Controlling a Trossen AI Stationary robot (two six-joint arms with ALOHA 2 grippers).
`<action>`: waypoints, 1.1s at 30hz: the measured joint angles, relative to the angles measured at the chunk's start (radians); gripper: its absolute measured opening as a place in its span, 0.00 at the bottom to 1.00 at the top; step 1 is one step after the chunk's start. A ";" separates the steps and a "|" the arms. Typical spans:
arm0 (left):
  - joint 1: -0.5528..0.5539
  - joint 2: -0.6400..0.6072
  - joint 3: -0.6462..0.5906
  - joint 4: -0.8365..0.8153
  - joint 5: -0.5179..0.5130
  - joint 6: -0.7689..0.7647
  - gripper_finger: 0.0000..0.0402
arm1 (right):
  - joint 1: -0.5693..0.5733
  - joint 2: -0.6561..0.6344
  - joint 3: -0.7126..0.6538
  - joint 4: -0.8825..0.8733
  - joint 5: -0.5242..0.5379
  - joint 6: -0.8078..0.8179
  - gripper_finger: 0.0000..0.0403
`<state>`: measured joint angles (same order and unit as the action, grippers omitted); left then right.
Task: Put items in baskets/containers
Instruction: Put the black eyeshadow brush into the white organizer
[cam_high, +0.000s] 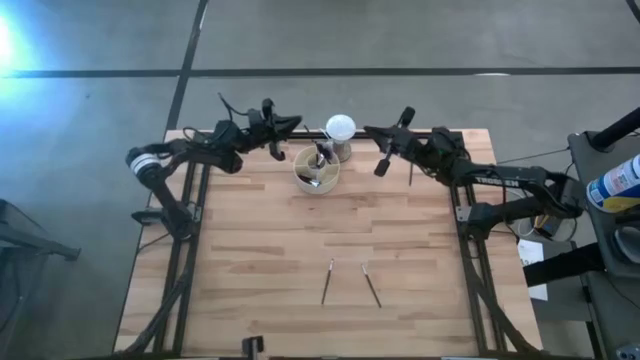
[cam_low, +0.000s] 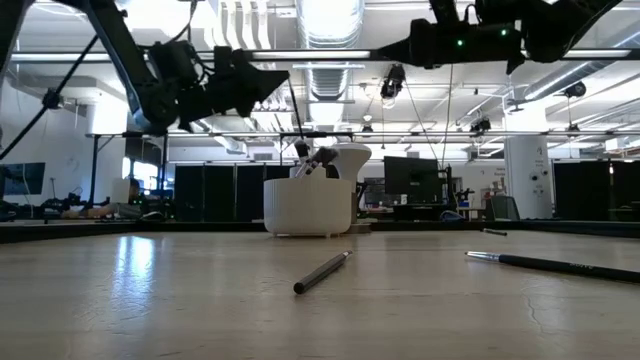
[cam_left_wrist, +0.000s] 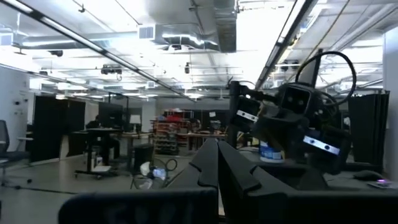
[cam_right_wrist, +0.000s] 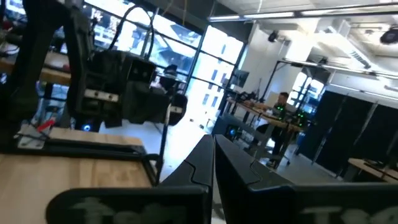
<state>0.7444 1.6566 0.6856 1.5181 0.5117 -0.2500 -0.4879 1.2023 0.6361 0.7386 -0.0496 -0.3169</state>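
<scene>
Step in hand, as judged from the layout: most makeup brushes already stand in the organiser, both arms are parked at the far edge of the bench, and three brushes remain to be collected. The cycle appears to sit between a placement and the next pick.

Left to right across the overhead view:

1. Left hand: raised above the bench at about 11 o'clock from the organiser, near it but not touching. The fingers are together, with nothing between them.

2. Cream organiser: stands at the far centre of the bench, 12 o'clock from the bench middle. Several dark-handled brushes stand inside it, tips upward. The compartment each occupies cannot be told. A white ball on a stand sits just behind it at about 1 o'clock.

3. Loose brushes: one and a second lie flat on the bench at 6 o'clock from the organiser, well apart from it, near each other but not touching. A third lies at about 3 o'clock from the organiser.

4. Right hand: raised at about 3 o'clock from the organiser, clear of it. The fingers are pressed together and empty.

Next move, as judged: one arm must travel toward the near edge, part its fingers, descend over a loose brush and close across its thin handle. A low, accurate approach is required, since the handle lies flush on the wood.
</scene>
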 joint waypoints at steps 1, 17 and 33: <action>0.000 0.012 0.010 0.001 0.000 0.000 0.00 | -0.008 -0.004 -0.001 -0.004 0.000 0.005 0.02; 0.033 0.138 0.196 -0.004 0.041 -0.190 0.00 | -0.145 -0.011 -0.005 -0.102 -0.003 0.021 0.02; 0.032 0.264 0.198 -0.093 -0.005 -0.224 0.00 | -0.194 -0.011 -0.014 -0.113 -0.003 0.003 0.02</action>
<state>0.7769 1.9203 0.8841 1.4251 0.5072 -0.4743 -0.6819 1.1908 0.6220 0.6254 -0.0528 -0.3141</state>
